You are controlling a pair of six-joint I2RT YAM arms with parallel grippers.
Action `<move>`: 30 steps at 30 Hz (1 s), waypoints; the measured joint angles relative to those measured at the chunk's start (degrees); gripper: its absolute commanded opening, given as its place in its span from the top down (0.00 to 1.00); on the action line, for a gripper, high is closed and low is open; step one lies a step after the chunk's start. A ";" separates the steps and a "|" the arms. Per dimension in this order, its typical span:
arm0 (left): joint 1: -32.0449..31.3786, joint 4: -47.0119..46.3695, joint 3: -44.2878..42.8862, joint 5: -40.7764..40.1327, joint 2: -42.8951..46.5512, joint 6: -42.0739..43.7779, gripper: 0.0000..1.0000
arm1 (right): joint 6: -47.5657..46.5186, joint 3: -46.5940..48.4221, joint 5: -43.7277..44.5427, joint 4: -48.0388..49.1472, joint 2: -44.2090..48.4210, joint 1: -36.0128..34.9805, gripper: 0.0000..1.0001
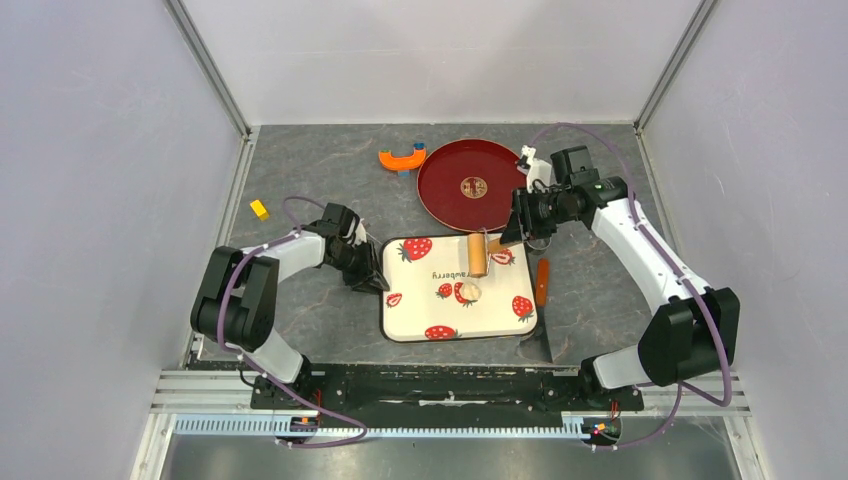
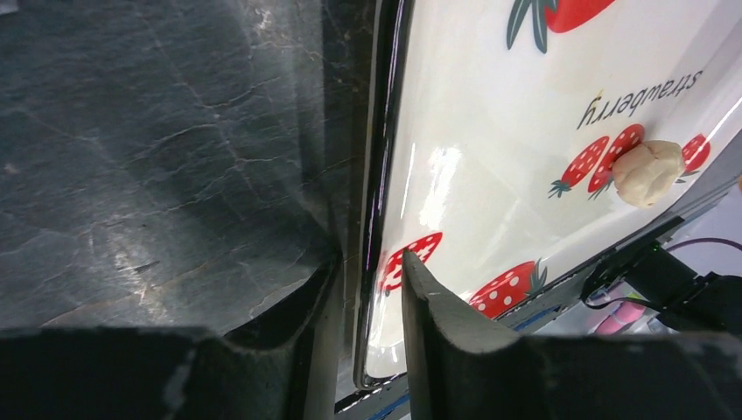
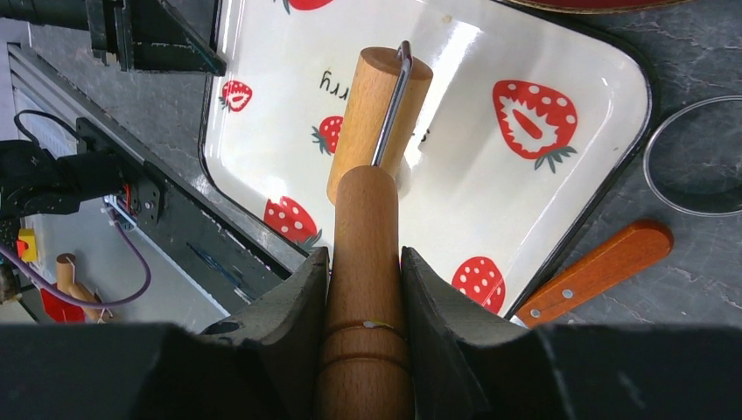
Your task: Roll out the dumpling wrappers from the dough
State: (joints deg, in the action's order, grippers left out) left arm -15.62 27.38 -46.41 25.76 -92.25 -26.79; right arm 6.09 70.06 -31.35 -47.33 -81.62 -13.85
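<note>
Right gripper (image 3: 363,254): clamped on the wooden handle of the roller (image 1: 477,255), one finger on each side of the handle, tight against it. The roller's cylinder is over the upper middle of the tray (image 1: 415,315), long axis roughly top-to-bottom in the overhead frame. A metal wire bracket joins the cylinder to the handle.

Left gripper (image 2: 369,262): at the tray's left edge, narrow gap. One finger is outside the rim on the surface (image 1: 320,170) and the other is inside over the tray floor, with the rim between them. Can't tell if it's actually pinching the rim or just straddling it.

Dough (image 1: 468,292): small pale lump, still a lump and not flattened. It's on the tray floor a bit below centre, sitting on a printed strawberry pair just under the "strawberry" lettering. In the overhead frame it's right below the roller's near end. The left wrist view shows it lying on its own with nothing touching it. It's hidden behind the roller in the right wrist view.

Other items:
- Red round plate (image 1: 472,185) just above the tray.
- Orange-handled knife (image 1: 542,282) lying on the surface beside the tray's right edge.
- Orange curved piece (image 1: 402,158) upper centre, left of the plate.
- Yellow block (image 1: 259,209) at the left, well apart from the rest.
</note>
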 measured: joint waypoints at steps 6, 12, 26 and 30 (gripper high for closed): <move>-0.04 -3.76 2.12 1.99 -0.04 -2.40 0.79 | -0.22 0.00 0.07 -0.61 0.00 -2.43 1.00; -0.17 -5.77 3.17 3.39 -0.13 -2.73 0.92 | 0.57 1.99 4.50 -4.48 -0.92 -4.63 1.00; -0.26 -8.94 4.61 5.51 -0.31 -2.80 0.98 | 1.73 13.18 15.91 -13.22 -4.11 -10.54 1.00; -0.26 -9.68 4.92 6.05 -0.39 -2.86 0.98 | 2.21 13.20 17.53 -15.37 -5.18 -12.87 1.00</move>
State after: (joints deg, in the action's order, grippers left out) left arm -15.88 17.69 -41.50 31.81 -92.64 -29.65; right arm 8.29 83.26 -13.82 -62.70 -86.80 -26.72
